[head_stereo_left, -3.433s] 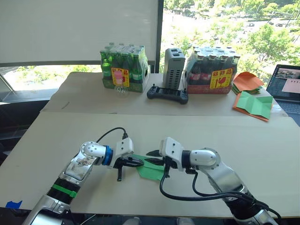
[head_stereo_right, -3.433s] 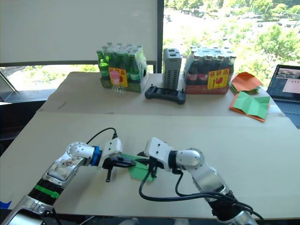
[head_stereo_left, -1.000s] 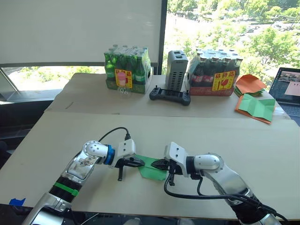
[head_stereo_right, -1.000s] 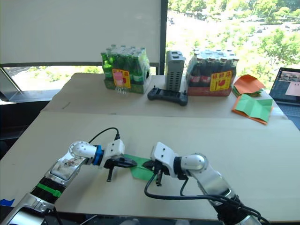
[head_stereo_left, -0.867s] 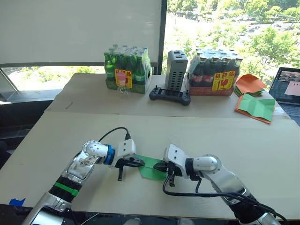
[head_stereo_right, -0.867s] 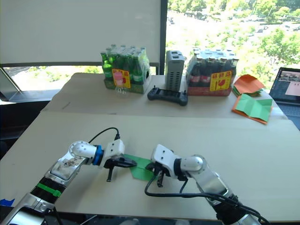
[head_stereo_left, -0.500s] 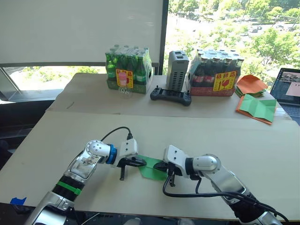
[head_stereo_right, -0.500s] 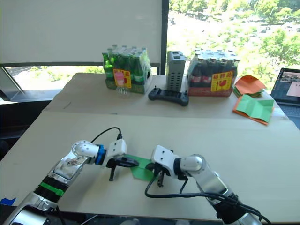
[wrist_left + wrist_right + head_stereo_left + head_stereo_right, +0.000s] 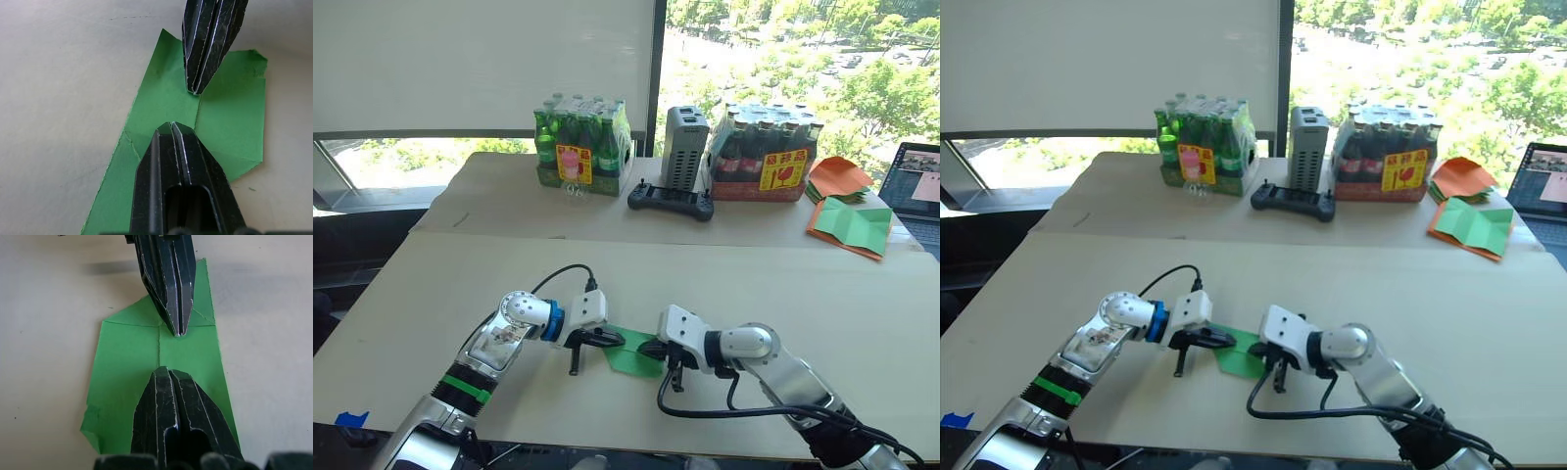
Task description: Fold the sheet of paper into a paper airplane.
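The sheet of paper (image 9: 632, 356), bright green and partly folded with creases, lies flat on the near tabletop between my two grippers. My left gripper (image 9: 613, 340) is shut, and its tip rests on the paper's left part near the centre crease. Facing it tip to tip, my right gripper (image 9: 647, 347) is also shut and rests on the paper's right part. In the left wrist view the left gripper (image 9: 171, 126) lies over the paper (image 9: 230, 122) with the right gripper's fingers (image 9: 208, 44) opposite. The right wrist view shows the right gripper (image 9: 166, 369) on the paper (image 9: 124, 362).
On the far table stand a pack of green bottles (image 9: 578, 147), a grey box (image 9: 682, 147), a black controller (image 9: 670, 201) and a pack of dark bottles (image 9: 766, 157). Orange and green sheets (image 9: 847, 211) lie at the back right beside a laptop (image 9: 913, 186).
My left arm has swung a little to the right, its fingertips staying on the paper. The right gripper has lowered and stayed on the sheet. The paper has barely shifted.
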Controlling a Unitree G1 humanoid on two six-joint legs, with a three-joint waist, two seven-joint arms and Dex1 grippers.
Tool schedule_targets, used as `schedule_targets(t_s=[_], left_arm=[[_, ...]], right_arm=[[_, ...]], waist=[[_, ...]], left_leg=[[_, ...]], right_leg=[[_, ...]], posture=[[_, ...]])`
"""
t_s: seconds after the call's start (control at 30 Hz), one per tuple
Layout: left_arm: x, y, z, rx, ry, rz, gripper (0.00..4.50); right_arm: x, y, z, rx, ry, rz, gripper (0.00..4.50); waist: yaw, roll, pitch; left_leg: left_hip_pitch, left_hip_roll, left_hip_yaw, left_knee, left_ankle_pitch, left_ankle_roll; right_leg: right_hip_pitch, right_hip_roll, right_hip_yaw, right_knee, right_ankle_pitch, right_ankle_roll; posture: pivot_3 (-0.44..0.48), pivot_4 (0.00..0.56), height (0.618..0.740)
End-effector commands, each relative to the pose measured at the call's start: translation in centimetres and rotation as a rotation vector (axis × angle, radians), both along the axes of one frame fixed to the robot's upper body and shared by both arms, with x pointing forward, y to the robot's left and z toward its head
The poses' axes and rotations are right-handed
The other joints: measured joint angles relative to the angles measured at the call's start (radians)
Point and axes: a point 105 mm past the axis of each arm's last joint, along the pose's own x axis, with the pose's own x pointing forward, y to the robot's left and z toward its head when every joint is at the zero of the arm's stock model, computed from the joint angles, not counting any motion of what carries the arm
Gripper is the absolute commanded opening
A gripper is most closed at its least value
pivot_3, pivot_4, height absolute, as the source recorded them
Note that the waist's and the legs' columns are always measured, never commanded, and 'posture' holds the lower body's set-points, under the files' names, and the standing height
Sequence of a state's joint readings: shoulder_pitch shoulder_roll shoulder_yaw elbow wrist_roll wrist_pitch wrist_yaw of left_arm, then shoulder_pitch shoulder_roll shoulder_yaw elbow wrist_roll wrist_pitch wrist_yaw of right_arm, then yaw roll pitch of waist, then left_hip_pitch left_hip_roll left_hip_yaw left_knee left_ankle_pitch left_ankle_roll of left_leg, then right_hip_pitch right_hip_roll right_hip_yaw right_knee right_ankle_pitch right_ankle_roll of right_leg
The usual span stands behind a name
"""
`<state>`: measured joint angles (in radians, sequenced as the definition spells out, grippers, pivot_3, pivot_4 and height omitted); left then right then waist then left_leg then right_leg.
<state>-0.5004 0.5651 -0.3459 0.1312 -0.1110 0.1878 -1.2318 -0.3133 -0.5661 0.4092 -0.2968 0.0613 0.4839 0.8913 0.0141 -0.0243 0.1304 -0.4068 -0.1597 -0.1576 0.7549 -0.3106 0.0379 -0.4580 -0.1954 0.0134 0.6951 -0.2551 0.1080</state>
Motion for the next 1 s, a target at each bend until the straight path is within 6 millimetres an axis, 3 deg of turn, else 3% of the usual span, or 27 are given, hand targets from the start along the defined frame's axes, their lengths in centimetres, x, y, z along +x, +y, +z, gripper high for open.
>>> schedule_targets(t_s=[0.03,1.0], left_arm=[[-0.1,0.2,-0.7,0.038,0.009,0.001,0.0],[-0.1,0.4,-0.6,0.037,0.006,-0.004,0.0]], right_arm=[[-0.5,-1.5,-1.9,-0.06,0.088,-0.049,0.01],[-1.6,-5.1,-2.5,-0.138,0.122,-0.113,0.01]], waist=[[0.0,0.0,0.0],[0.001,0.0,0.0]], left_leg=[[0.0,0.0,0.0,0.0,0.0,0.0],[0.0,0.0,0.0,0.0,-0.001,0.001]], right_leg=[[0.0,0.0,0.0,0.0,0.0,0.0],[0.001,0.0,0.0,-0.002,0.0,0.0]], posture=[[0.0,0.15,0.675],[0.0,0.15,0.675]])
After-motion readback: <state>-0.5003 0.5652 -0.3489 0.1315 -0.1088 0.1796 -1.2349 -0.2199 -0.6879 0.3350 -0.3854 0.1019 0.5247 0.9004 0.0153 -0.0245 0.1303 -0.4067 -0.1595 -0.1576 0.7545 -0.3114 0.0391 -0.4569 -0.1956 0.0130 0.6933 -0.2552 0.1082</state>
